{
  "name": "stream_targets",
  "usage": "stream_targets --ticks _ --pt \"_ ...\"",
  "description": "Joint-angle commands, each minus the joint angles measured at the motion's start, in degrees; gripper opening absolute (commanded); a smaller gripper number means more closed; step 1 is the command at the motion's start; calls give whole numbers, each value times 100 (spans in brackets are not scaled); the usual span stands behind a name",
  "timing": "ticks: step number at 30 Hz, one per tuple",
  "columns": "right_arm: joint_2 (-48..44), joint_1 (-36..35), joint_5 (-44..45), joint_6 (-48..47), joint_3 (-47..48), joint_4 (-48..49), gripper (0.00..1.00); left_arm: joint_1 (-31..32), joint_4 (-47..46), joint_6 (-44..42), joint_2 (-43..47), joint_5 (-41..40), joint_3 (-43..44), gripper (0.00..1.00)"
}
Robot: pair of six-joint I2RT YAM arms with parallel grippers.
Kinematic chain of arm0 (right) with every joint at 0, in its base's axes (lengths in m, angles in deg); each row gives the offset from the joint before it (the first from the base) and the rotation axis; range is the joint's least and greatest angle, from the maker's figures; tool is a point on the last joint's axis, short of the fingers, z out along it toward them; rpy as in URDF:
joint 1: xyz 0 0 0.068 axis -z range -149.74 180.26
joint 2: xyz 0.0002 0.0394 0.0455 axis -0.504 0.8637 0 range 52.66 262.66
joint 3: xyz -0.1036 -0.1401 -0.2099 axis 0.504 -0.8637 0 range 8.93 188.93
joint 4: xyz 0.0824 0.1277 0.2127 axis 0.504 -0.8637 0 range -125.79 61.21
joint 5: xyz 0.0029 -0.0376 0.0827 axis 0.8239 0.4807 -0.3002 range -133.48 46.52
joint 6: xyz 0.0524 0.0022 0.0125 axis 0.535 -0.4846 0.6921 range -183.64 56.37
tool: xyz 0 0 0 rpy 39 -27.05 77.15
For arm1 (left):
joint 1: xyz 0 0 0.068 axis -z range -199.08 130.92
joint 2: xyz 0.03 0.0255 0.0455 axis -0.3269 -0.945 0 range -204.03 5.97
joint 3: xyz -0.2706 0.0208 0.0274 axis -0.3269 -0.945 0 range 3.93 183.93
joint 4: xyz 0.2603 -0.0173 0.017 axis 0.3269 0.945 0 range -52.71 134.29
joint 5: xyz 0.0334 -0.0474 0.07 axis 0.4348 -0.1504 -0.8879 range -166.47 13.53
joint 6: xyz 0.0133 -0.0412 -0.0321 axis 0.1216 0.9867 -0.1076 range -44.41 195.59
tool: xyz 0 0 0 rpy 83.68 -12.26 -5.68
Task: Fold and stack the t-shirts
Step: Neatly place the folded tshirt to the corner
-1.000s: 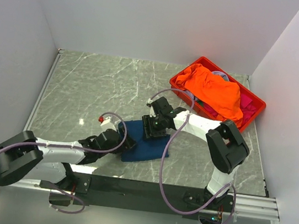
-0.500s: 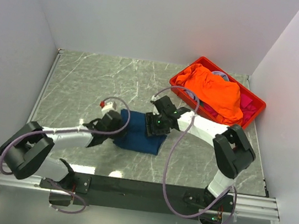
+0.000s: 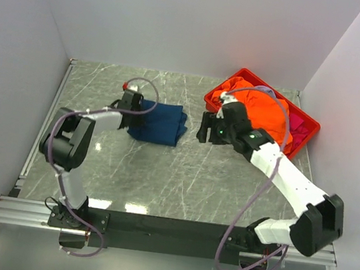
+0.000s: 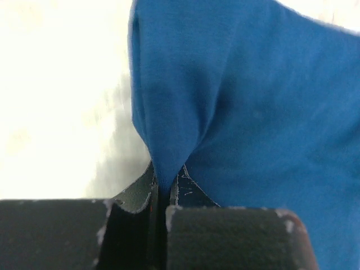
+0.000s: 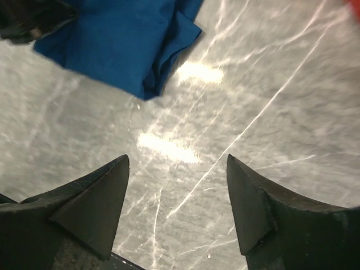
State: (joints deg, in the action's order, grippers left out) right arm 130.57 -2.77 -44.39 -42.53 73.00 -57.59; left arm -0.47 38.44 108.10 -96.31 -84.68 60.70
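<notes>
1. Grey marbled stone-look table (image 3: 161,173): it carries every item below, and the red crate stands on its far right part.

2. Red rectangular plastic crate (image 3: 306,119), the landmark for this entry: it is set at an angle by the right wall and is heaped with cloth.

3. Bright orange cloth t-shirt (image 3: 272,121): it is crumpled and lies on top of the crate's contents, spilling over the crate's left end.

4. Dark navy-blue cloth t-shirt (image 3: 161,124): it is folded into a compact bundle and lies flat on the table to the left of the crate, near its left corner but not touching it. No print shows.

5. Magenta-pink cloth shirts (image 3: 297,124): they are bunched inside the crate at its right end, partly under the orange shirt.

6. Right gripper (image 3: 206,129): it hangs over bare table just beside the crate's left corner, between the crate and the navy shirt. Its jaws are spread wide and hold nothing, as the right wrist view (image 5: 177,163) shows.

7. Left gripper (image 3: 133,109): it is at the navy shirt's edge farthest from the crate. Its jaws are clenched on a pinched ridge of the blue cloth (image 4: 264,112), as seen in the left wrist view (image 4: 160,194).
</notes>
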Motion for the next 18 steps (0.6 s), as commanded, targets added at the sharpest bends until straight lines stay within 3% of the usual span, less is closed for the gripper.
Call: stream_targets --ticks 1,6,15,18 --pt "-504 280 -120 -133 62 163 77 -480 307 -921 -467 292 860 0" --pt "-1119 736 -524 -291 -237 392 79 -937 1420 -1633 -1187 540 2492 0" --pt "-1752 1562 -1499 -572 -817 709 80 -1719 2126 -2486 -2628 689 4550 0" --pt "-1867 1738 -1632 -616 -905 726 80 -1843 2319 -2758 -2963 742 4869 0"
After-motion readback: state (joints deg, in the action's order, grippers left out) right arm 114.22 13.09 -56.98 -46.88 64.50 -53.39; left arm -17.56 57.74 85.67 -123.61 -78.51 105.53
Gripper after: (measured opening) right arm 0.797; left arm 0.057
